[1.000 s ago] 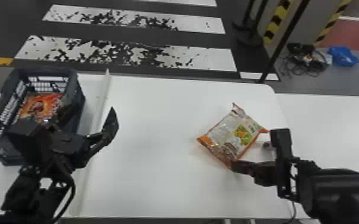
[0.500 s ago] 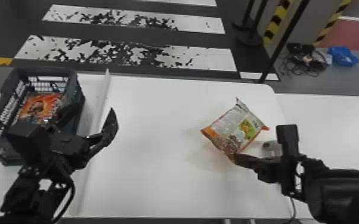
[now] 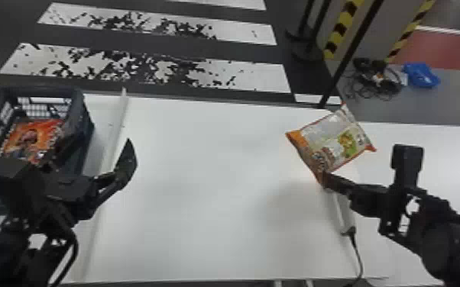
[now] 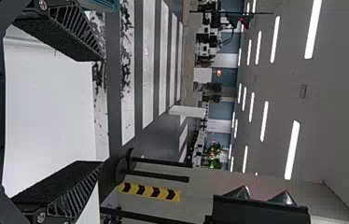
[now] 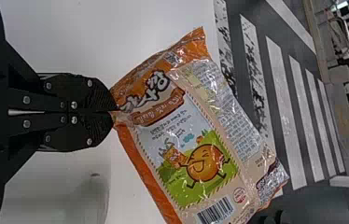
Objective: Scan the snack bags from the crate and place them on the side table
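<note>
The white table is seen across the middle of the head view, with a 2nd white surface at its right. At the left, the dark crate is placed, and at least 1 orange snack bag is contained in it. The left gripper is held beside the crate; in the left wrist view its 2 fingers are spread wide, with nothing gripped. The right gripper is closed, its 2 fingertips pinched on a corner of the orange-edged snack bag, which is suspended tilted over the table's right end. Near that gripper, a pale device is joined to a black cable.
</note>
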{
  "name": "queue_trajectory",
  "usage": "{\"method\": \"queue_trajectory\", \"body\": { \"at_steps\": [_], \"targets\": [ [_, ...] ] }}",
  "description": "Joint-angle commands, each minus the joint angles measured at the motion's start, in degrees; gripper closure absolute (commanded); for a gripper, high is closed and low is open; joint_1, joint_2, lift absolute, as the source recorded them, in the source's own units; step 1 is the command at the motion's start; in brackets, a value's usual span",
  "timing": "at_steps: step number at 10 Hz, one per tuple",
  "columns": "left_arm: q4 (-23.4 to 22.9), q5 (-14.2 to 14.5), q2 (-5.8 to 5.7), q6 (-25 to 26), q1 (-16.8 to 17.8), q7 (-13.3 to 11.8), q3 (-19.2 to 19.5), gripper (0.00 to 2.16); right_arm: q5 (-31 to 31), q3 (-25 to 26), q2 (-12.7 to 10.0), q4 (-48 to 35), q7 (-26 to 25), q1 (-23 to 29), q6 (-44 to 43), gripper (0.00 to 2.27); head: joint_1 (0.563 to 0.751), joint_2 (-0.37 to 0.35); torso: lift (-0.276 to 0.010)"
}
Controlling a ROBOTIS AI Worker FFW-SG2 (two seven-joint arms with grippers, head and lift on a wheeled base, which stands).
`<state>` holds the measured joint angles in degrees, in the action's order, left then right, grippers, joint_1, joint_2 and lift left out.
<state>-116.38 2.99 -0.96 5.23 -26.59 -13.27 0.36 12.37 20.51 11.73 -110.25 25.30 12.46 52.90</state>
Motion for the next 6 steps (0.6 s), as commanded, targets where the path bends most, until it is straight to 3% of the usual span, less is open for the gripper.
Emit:
{"method": "queue_trajectory", "body": {
  "at_steps": [1,4,6],
  "targets": [
    [-0.1,0.0,0.00,0.0,0.0,0.0,-0.1,0.08,3.4,5.5,-0.1,0.5,-1.9,-0.3,-0.2,2.26,0.695,-0.196,-0.050],
    [0.0,0.1,-0.09,-0.2,0.0,0.0,-0.2,0.08,5.4,14.2,0.3,5.5,-5.3,-2.6,0.0,2.26,0.695,-0.317,-0.050],
    [0.0,0.3,-0.09,-0.2,0.0,-0.1,-0.1,0.08,6.2,16.3,2.6,10.9,-8.1,-4.0,-0.2,2.26,0.695,-0.350,-0.050]
  ]
}}
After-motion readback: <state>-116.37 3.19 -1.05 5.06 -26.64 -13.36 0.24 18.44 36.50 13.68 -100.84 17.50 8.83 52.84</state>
